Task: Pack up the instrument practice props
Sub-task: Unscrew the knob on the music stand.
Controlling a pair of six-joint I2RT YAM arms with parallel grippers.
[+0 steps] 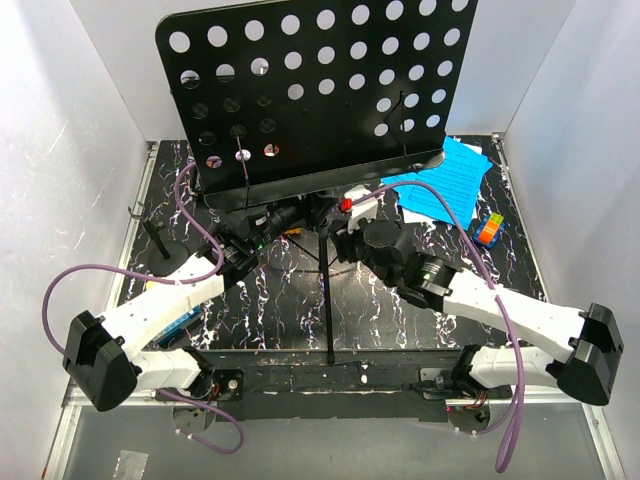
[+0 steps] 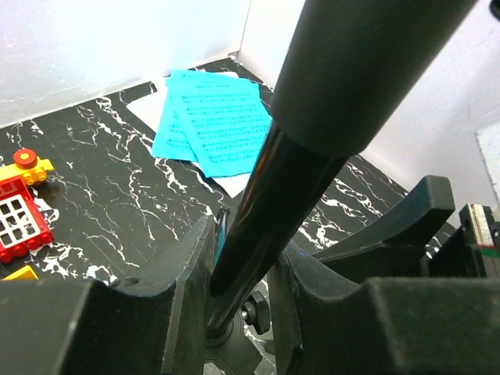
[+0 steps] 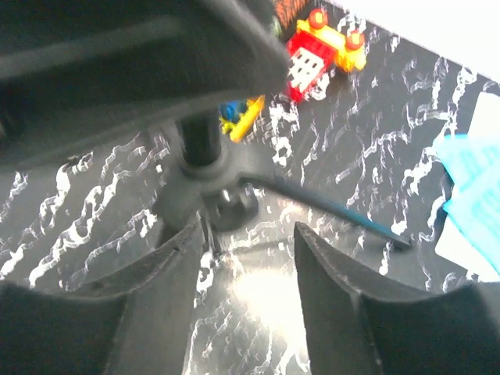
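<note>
music stand (image 1: 320,90): shaft upright, desk on top | left fingers (image 2: 183,301): clamped on its shaft | right fingers (image 3: 336,285): apart, empty

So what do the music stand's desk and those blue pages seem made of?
Music stand desk: probably sheet metal, glossy black paint, thin and punched with round holes. Blue pages: paper, matte, thin overlapping sheets printed with music lines.
</note>
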